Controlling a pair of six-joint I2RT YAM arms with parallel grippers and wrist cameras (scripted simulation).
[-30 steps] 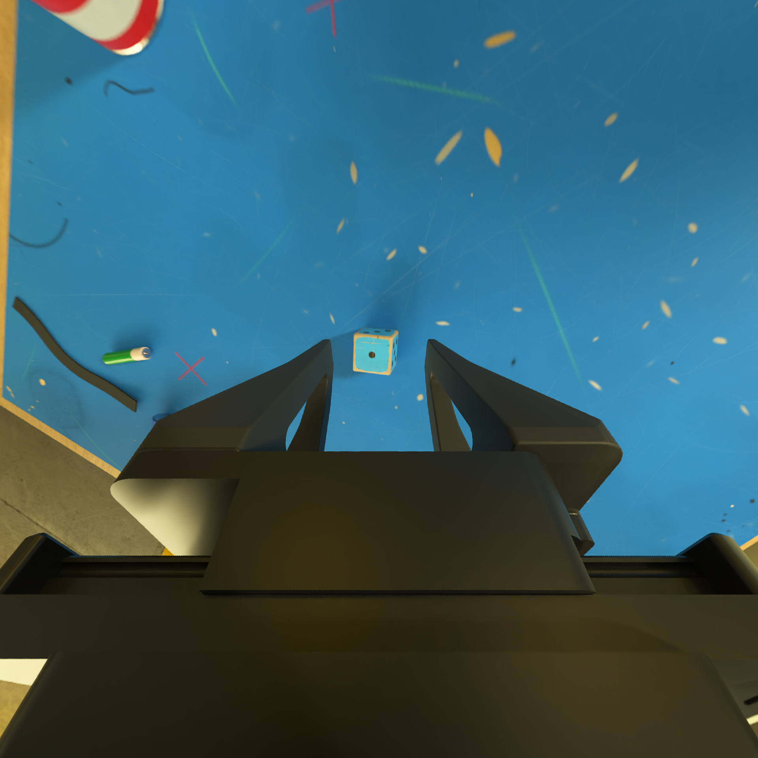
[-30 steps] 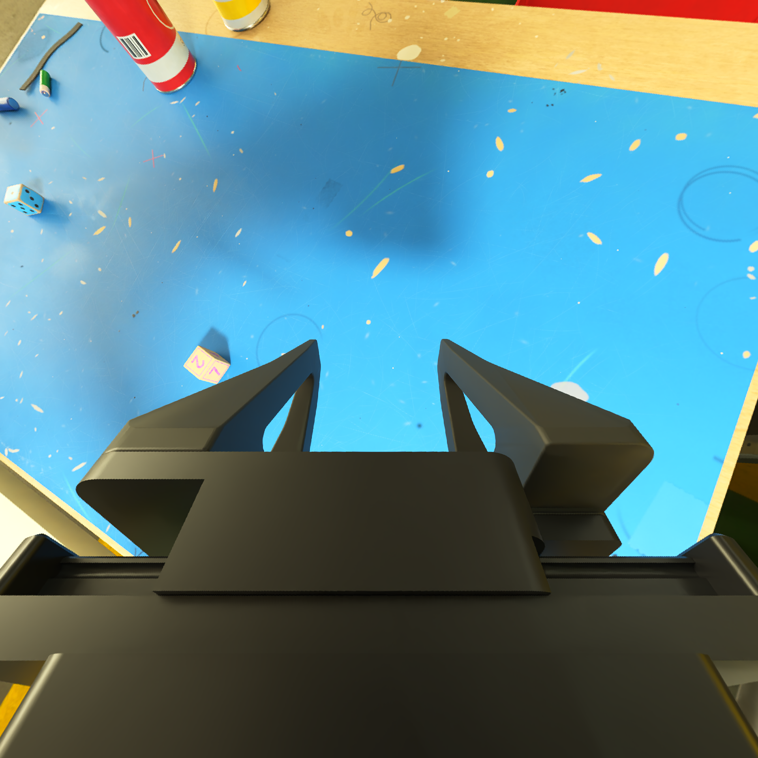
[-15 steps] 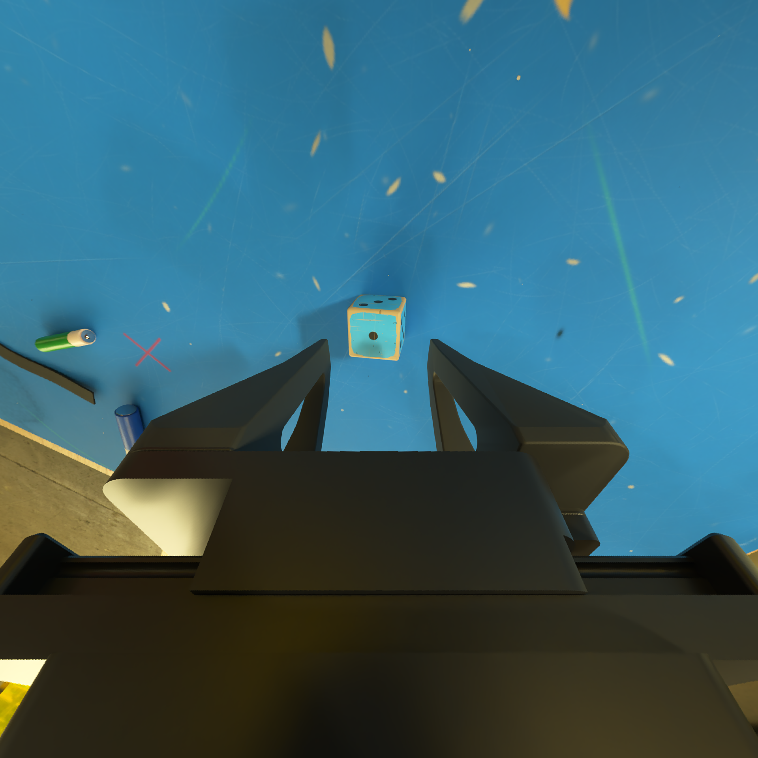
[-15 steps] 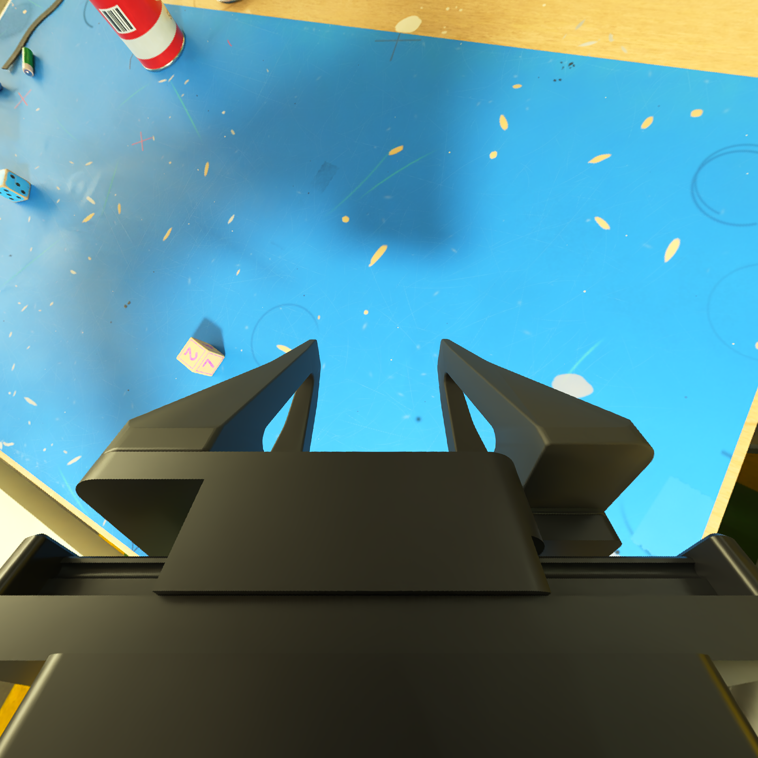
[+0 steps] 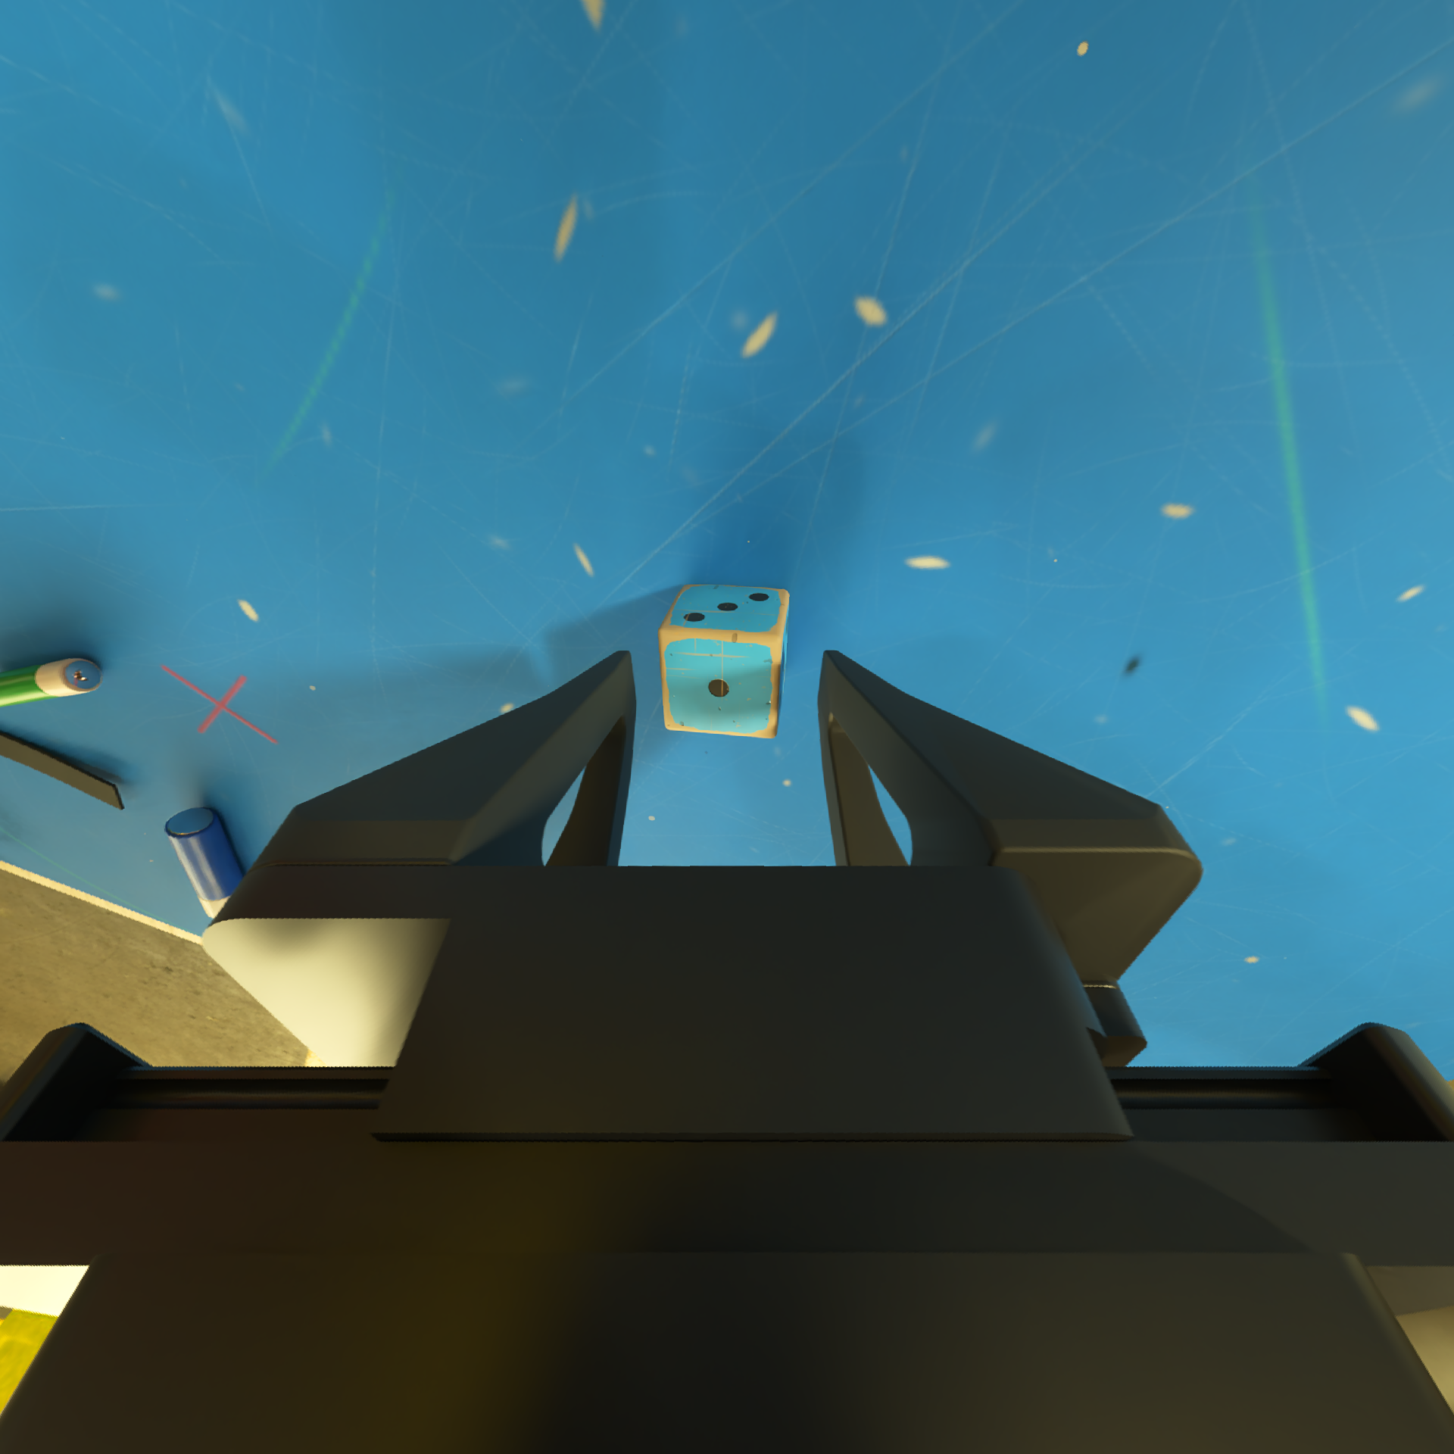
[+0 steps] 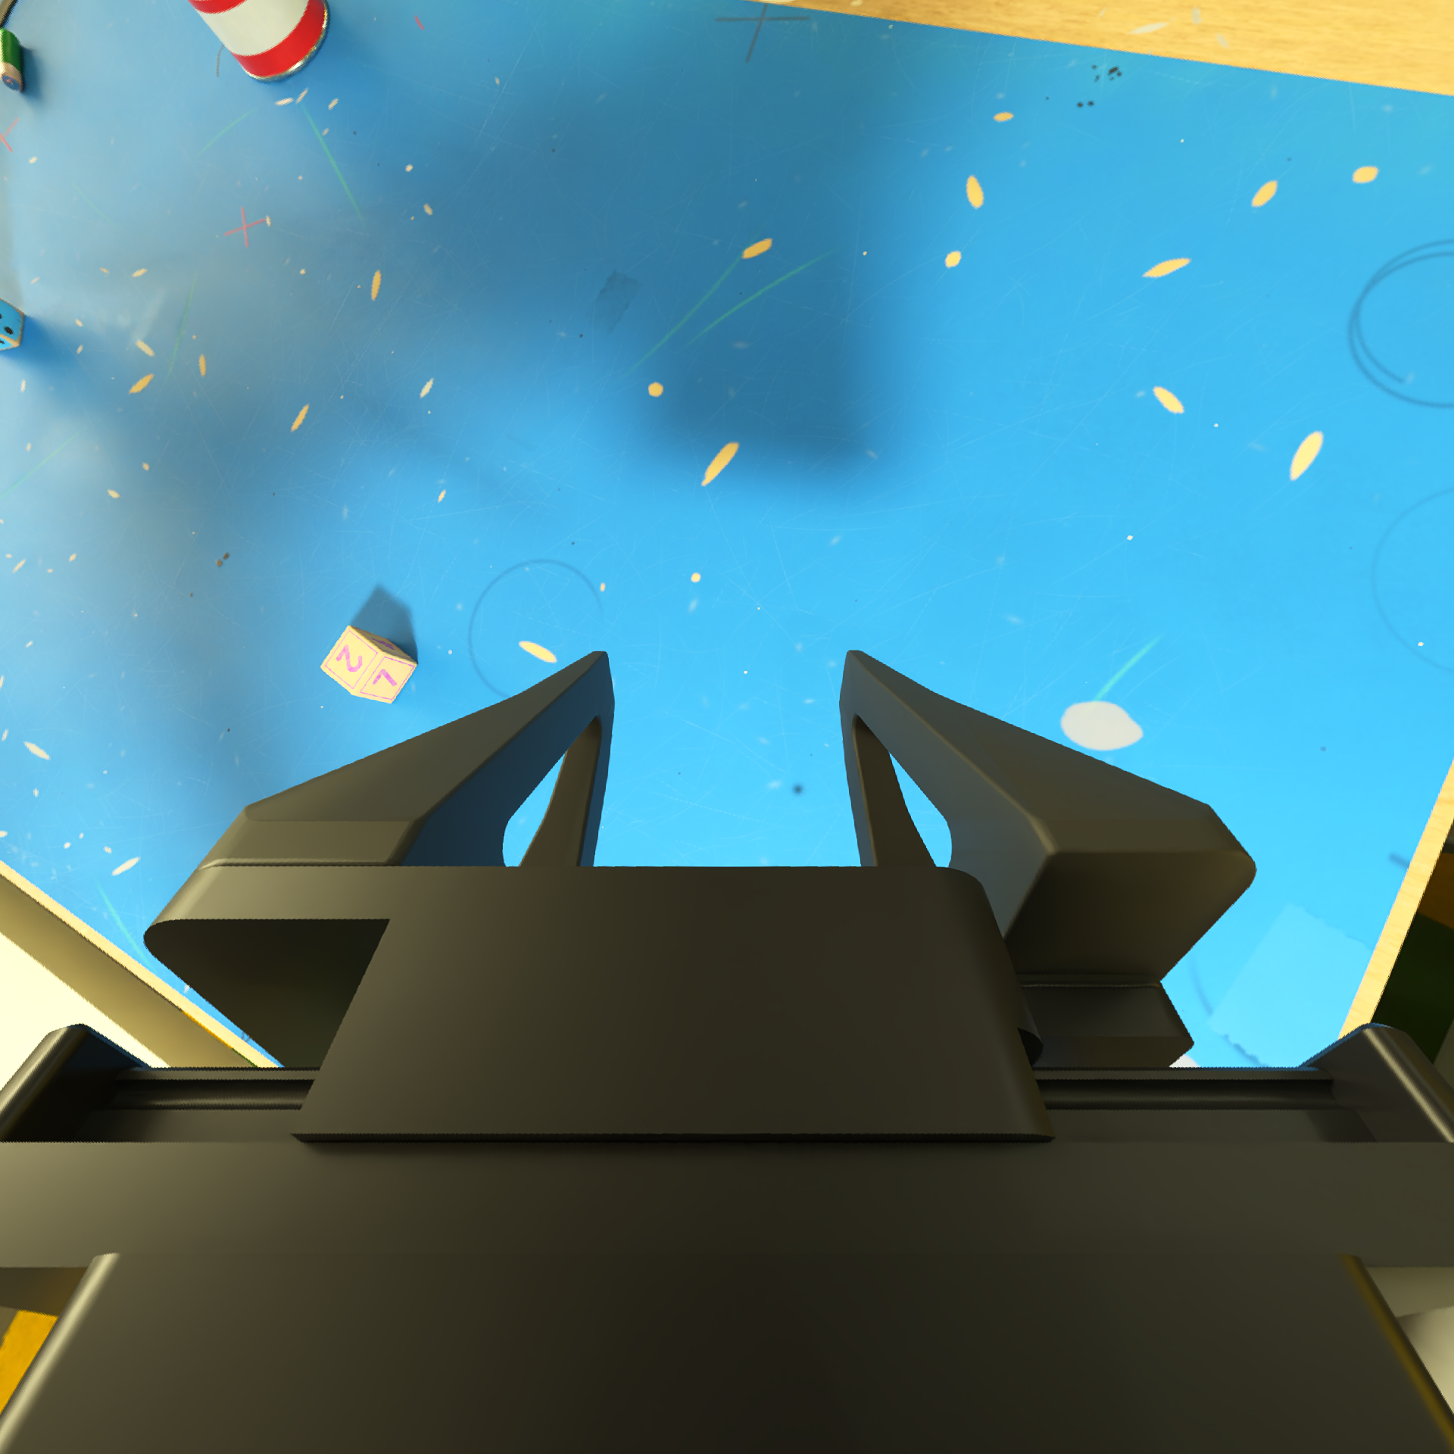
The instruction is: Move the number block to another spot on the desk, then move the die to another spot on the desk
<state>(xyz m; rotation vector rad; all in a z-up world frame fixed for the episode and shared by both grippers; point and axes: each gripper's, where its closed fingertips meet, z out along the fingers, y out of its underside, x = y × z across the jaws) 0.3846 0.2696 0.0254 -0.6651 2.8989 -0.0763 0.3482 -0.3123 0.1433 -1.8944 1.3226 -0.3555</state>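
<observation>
**Gripper lines up on the die**

The left gripper is open wide and holds nothing. The die sits on the blue bench just past its fingertips, between them. If a finger bumps it, the die could slide or tip. The right gripper is open and empty too, and the number block lies off to its left.

Left wrist view: die on the counter, just ahead of and between the spread fingers of the left gripper, touching neither. Pen, strip and small cylinder lie far left near the counter edge.

Right wrist view: number block left of the right gripper; can at the far left corner; die at the left edge.
</observation>
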